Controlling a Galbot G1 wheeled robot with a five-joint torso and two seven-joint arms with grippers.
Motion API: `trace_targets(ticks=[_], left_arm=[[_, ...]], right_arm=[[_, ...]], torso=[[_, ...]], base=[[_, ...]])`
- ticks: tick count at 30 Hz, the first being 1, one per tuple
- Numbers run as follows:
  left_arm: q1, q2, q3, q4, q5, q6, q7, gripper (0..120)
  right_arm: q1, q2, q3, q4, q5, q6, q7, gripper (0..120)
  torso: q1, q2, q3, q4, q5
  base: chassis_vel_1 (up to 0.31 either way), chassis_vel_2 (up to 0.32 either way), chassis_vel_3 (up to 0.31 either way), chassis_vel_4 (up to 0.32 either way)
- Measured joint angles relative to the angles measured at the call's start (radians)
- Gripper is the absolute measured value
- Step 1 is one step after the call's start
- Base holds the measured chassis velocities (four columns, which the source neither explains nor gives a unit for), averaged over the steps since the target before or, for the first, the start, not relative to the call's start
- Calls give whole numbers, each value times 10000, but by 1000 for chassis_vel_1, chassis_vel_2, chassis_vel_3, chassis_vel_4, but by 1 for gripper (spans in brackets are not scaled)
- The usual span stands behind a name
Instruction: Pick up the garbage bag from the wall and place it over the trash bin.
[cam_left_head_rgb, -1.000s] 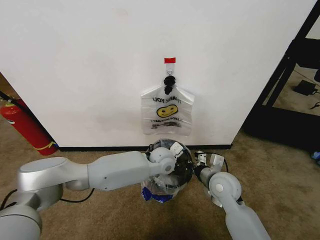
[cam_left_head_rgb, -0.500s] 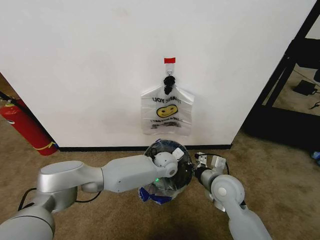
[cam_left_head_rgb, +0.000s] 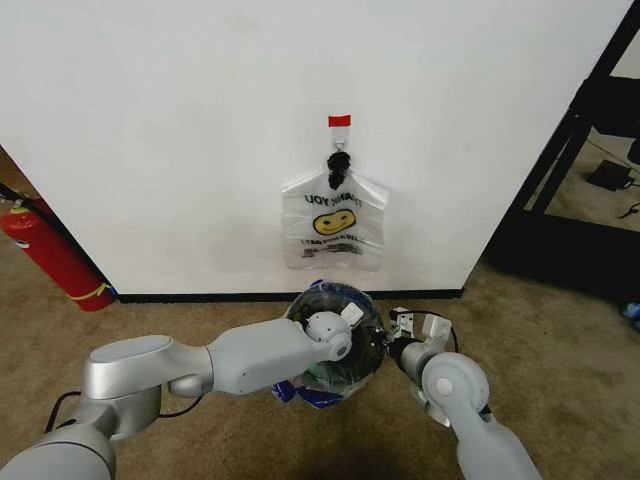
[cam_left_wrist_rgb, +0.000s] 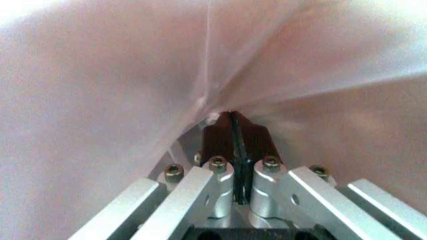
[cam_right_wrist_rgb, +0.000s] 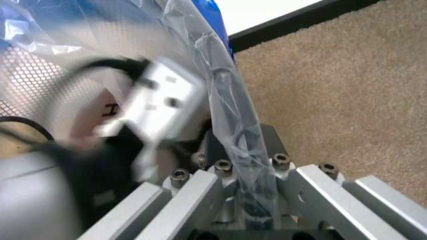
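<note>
1. Two arms reach low to the trash bin (cam_left_head_rgb: 335, 340) on the carpet (cam_left_head_rgb: 560, 340) near the wall (cam_left_head_rgb: 180, 130) in the head view: left gripper (cam_left_head_rgb: 345, 325) over the bin's mouth, right gripper (cam_left_head_rgb: 398, 330) at the bin's right rim. Garbage bag (cam_left_head_rgb: 315, 392) draped around the bin, clear film with blue marks spilling over the near side. Bunch of like bags (cam_left_head_rgb: 335, 225) hanging on the wall hook above the bin; red fire extinguisher (cam_left_head_rgb: 52, 252) far left.

2. Left wrist view: dark fingers (cam_left_wrist_rgb: 223, 137) pressed together, pushing down on the garbage bag's pale film (cam_left_wrist_rgb: 113, 75).

3. Right wrist view: right gripper (cam_right_wrist_rgb: 243, 165) clamped on a gathered strip of the garbage bag (cam_right_wrist_rgb: 230, 110), beside the bin's mesh wall (cam_right_wrist_rgb: 37, 75); blurred left gripper (cam_right_wrist_rgb: 157, 105) just beyond.
</note>
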Motion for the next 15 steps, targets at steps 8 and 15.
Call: trace_targets(ticks=[8, 15], left_arm=[[-686, 932, 67, -2281, -803, 223, -623, 0], [-884, 1172, 645, -2113, -713, 235, -652, 0]], right_arm=[[188, 64, 67, -465, -290, 137, -97, 0], [130, 106, 52, -340, -348, 160, -110, 0]], torso=[[0, 1, 0, 0, -1], [0, 1, 0, 0, 0]], base=[[0, 0, 0, 0], [0, 0, 0, 0]])
